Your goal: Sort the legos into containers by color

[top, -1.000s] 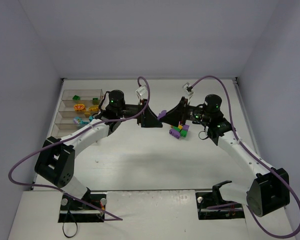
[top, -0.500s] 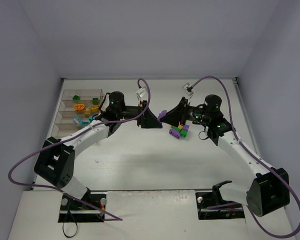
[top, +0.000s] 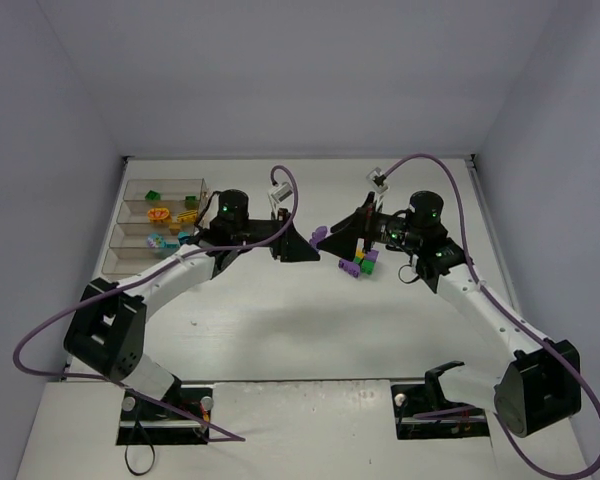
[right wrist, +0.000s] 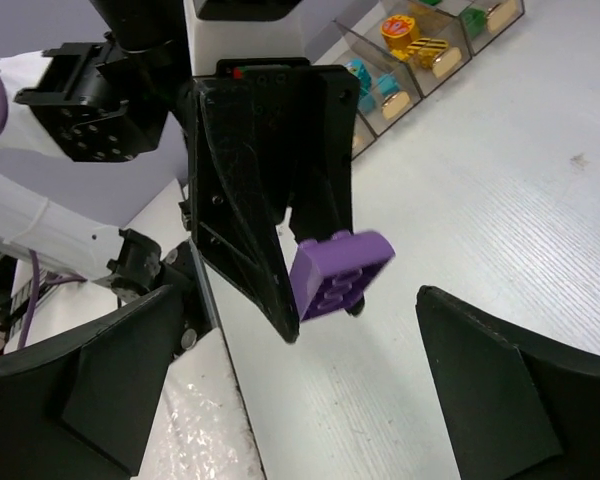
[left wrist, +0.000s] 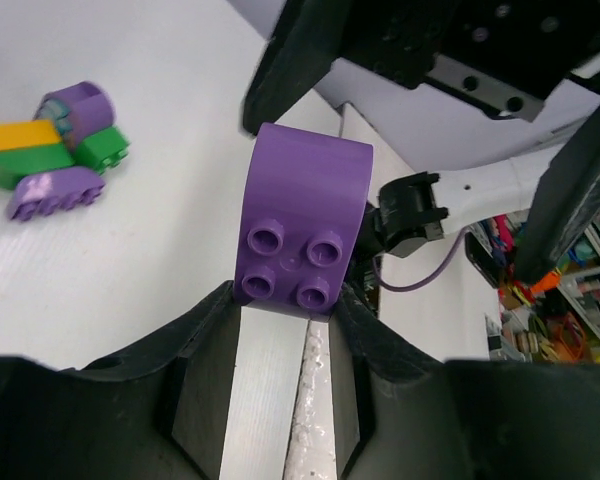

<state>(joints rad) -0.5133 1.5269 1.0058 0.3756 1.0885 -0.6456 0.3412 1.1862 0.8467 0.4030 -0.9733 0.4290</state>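
We look down on a flat white matte tabletop (top: 310,320), boxed in on three sides by plain pale lilac-grey panels: a back wall (top: 300,70), a left wall (top: 30,200) and a right wall (top: 570,150). Along the near edge runs a cream-coloured board (top: 310,430). The light is soft and even, leaving only a faint grey shadow (top: 280,325) on the table. Beyond the table, the left wrist view shows us blurred shelving crowded with colourful clutter (left wrist: 580,300) — orange and teal bits, nothing we can name.
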